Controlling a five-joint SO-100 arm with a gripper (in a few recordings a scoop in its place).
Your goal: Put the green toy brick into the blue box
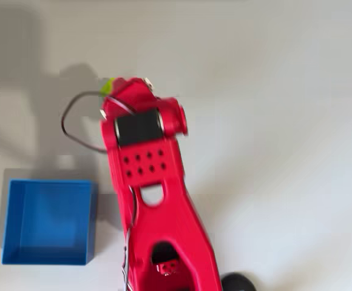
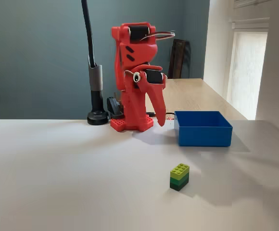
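— Nearest the fixed camera, what sits on the desk [image 2: 57, 183]?
— Just the green toy brick [image 2: 179, 176], upright, studs on top, darker layers beneath, alone on the white surface.
— And beyond it?
— The blue box [image 2: 203, 128], well apart from the brick, farther back and a little to the right.
— Where's the arm?
— Behind, the red arm [image 2: 137, 77] is folded up, its hand [image 2: 159, 115] pointing down just left of the box, gripping nothing; fingers are apart.
— Overhead?
— A sliver of the brick [image 1: 106, 86] peeks out beside the arm.
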